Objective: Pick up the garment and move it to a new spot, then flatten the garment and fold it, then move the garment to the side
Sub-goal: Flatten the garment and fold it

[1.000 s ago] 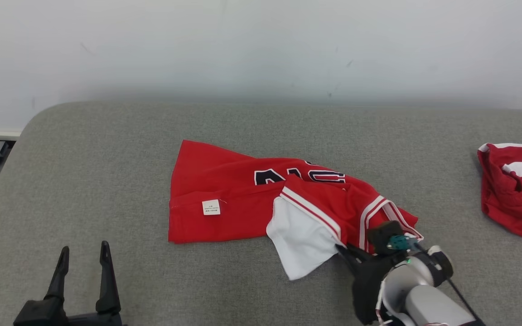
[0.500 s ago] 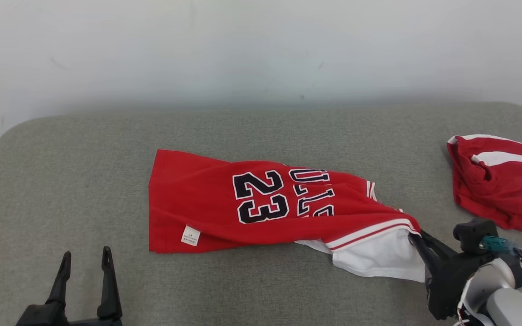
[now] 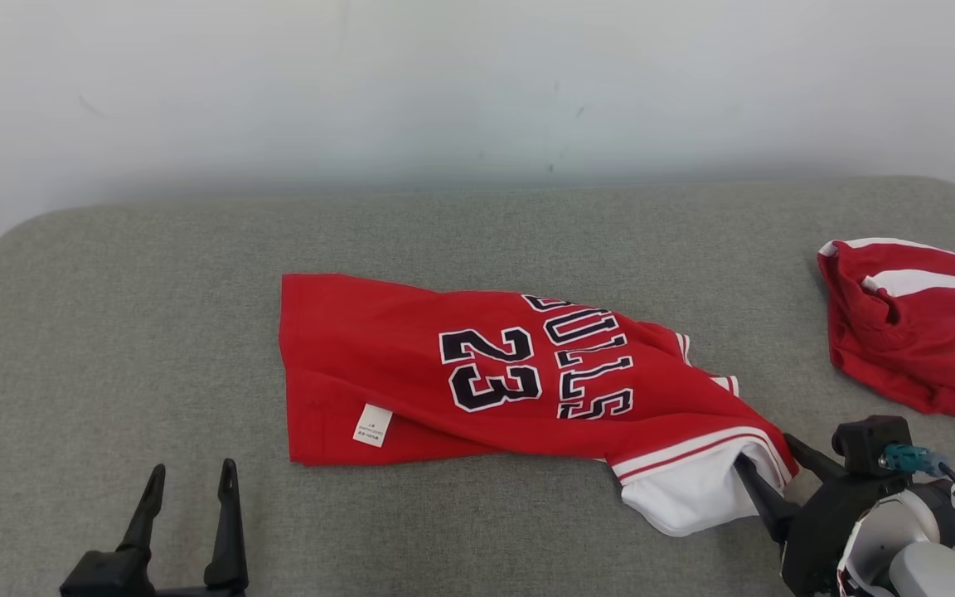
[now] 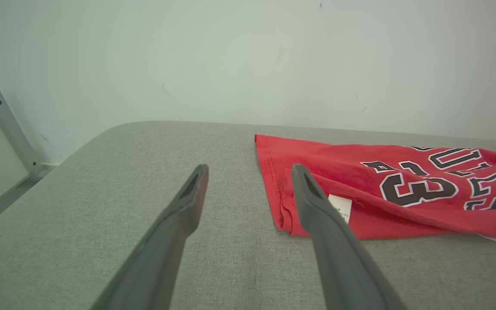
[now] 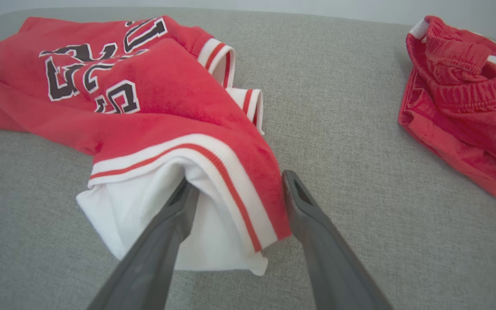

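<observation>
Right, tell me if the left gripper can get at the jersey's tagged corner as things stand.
Probably yes. The left gripper stands open near that corner of the jersey, by the white tag, with only bare grey cushion between them.

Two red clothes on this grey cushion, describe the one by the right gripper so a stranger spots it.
On the grey cushion against the white wall, look to the middle, beside the right gripper. The jersey lies spread there, red with a dark 23 and lettering; the other red garment, far right, is bunched and shows no number.
</observation>
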Controlling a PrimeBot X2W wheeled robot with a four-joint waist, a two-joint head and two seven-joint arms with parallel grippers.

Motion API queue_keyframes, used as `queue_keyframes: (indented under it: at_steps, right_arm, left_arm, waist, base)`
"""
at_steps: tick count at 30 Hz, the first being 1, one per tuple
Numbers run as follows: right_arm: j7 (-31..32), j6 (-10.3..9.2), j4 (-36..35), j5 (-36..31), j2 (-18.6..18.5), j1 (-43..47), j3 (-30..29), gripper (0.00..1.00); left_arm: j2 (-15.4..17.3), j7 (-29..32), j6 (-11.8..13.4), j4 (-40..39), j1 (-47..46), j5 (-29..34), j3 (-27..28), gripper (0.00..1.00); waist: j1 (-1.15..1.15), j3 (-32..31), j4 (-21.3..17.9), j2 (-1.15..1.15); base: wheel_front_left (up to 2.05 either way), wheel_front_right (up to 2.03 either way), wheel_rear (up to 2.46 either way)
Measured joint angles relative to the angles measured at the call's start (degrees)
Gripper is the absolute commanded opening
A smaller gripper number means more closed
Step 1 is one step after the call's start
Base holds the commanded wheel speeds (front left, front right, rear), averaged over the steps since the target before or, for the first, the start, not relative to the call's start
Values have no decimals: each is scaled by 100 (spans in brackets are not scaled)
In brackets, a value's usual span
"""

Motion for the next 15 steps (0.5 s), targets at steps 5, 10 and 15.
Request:
queue_keyframes:
  at_steps: [5, 10, 15]
  right_arm:
    - [-57, 3, -357, 270, 107, 2, -152, 100]
    - [-185, -141, -1009, 287, -31, 236, -411, 100]
    - [-48, -274, -1200, 415, -99, 844, -472, 100]
  left_arm:
    - [60, 3, -7, 4, 2, -24, 69, 100]
    - [60, 9, -7, 10, 1, -48, 100, 100]
    - [70, 51, -18, 35, -139, -48, 92, 100]
  waist:
    - [0, 29, -78, 0]
    - [0, 90, -247, 0]
    - [0, 174, -389, 0]
  base:
    - [0, 0, 0]
    - [0, 0, 0]
    - [0, 0, 0]
